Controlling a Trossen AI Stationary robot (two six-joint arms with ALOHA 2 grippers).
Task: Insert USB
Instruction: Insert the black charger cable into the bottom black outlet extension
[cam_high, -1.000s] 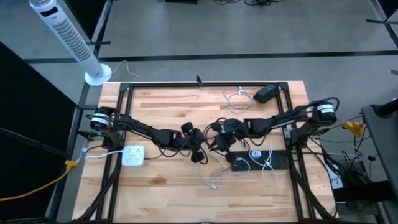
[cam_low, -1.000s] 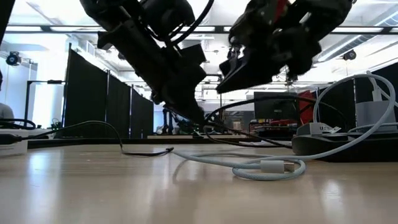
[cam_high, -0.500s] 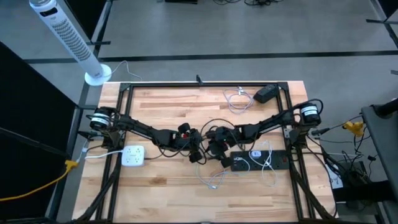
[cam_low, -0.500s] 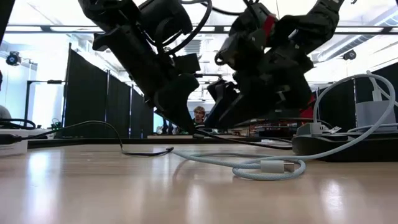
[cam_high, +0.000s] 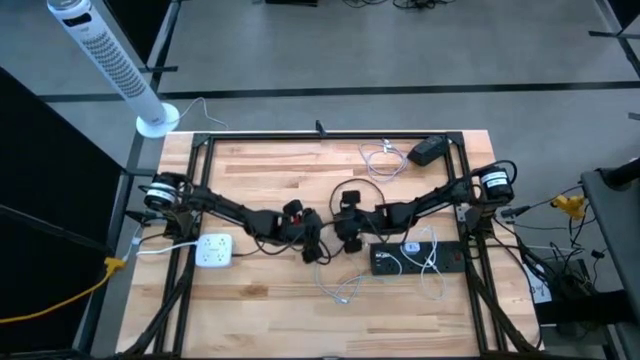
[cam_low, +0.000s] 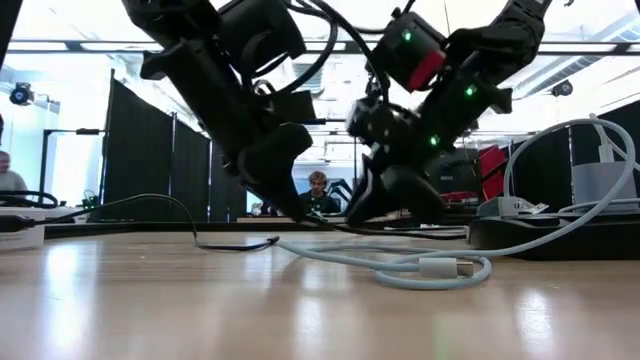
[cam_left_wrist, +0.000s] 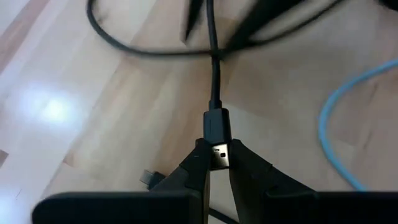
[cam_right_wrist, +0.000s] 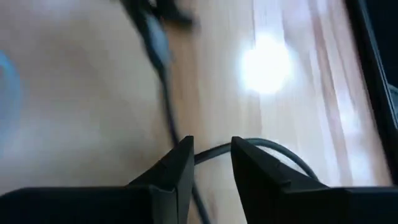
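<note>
One USB plug (cam_left_wrist: 217, 138) between left claw (cam_left_wrist: 216, 163) fingers

High camera straight down over whole surface (cam_high: 250, 300); low one level at its edge (same cables); wrist cameras close, past fingers (cam_left_wrist: 249, 171).

Sitting on the table (cam_high: 260, 180) are one white power strip (cam_high: 213, 250), one black power strip (cam_high: 415, 258), one black adapter (cam_high: 430, 151), two pale cables (cam_high: 345, 288) (one coiled), one black USB cable (cam_left_wrist: 214, 81); two people (cam_low: 318, 190) are showing behind.
</note>
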